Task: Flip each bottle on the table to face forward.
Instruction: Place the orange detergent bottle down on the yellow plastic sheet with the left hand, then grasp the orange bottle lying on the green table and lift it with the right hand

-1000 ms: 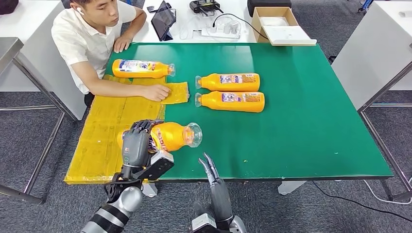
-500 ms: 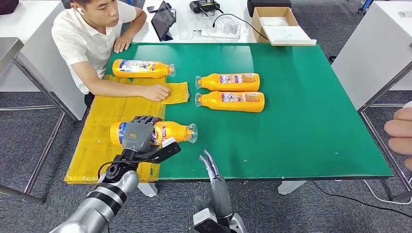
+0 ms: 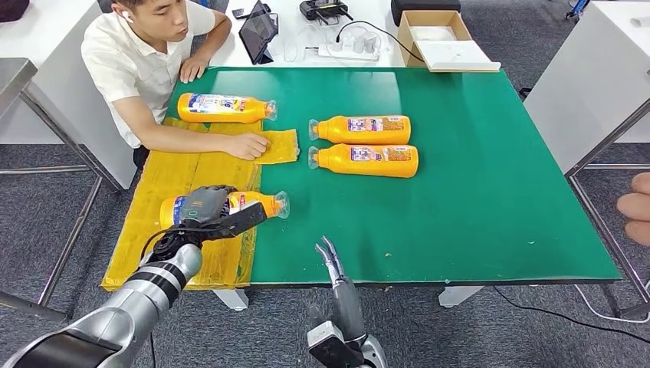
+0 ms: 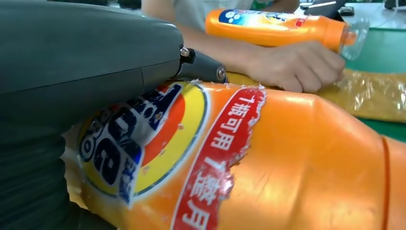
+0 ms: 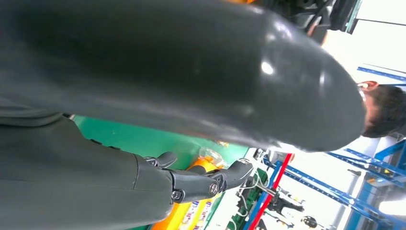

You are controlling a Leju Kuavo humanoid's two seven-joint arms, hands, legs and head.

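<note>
From above we see our left hand [image 3: 205,208] gripping the near bottle [image 3: 264,204], lying on yellow sheeting [image 3: 165,222] at the table's [image 3: 475,199] near left; the wrist camera adds its torn label [image 4: 143,143]. Our right hand [image 3: 333,259] hovers off the near edge, fingers extended, holding nothing.

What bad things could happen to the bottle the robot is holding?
The label on the near bottle is torn and peeling, so the left hand might rip it more. The bottle lies on its round side and could roll away if let go. The person's hand rests close by and could get bumped.
</note>
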